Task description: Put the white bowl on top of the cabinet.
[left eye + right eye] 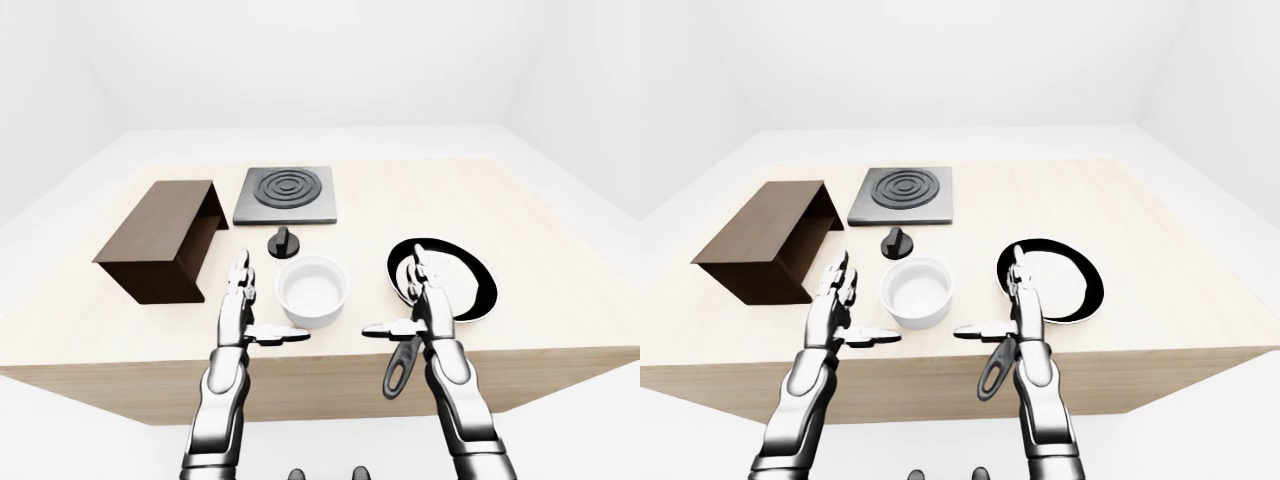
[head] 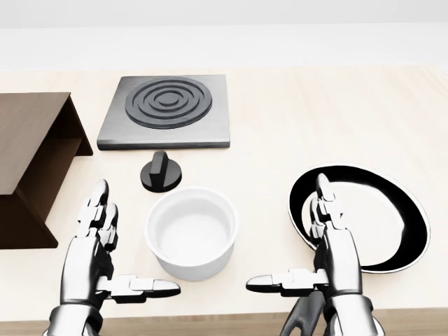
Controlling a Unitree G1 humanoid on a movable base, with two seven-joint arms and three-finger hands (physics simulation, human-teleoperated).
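Your left hand [image 2: 105, 241] and your right hand [image 2: 325, 238] are both spread open and hold nothing. You have them on either side of the white bowl [image 2: 192, 232], not touching it. The bowl stands upright on the desk [image 2: 315, 112], just below the black knob [image 2: 162, 172]. The cabinet [image 1: 165, 240] is at the left, and the black pan [image 2: 381, 224] is at the right.
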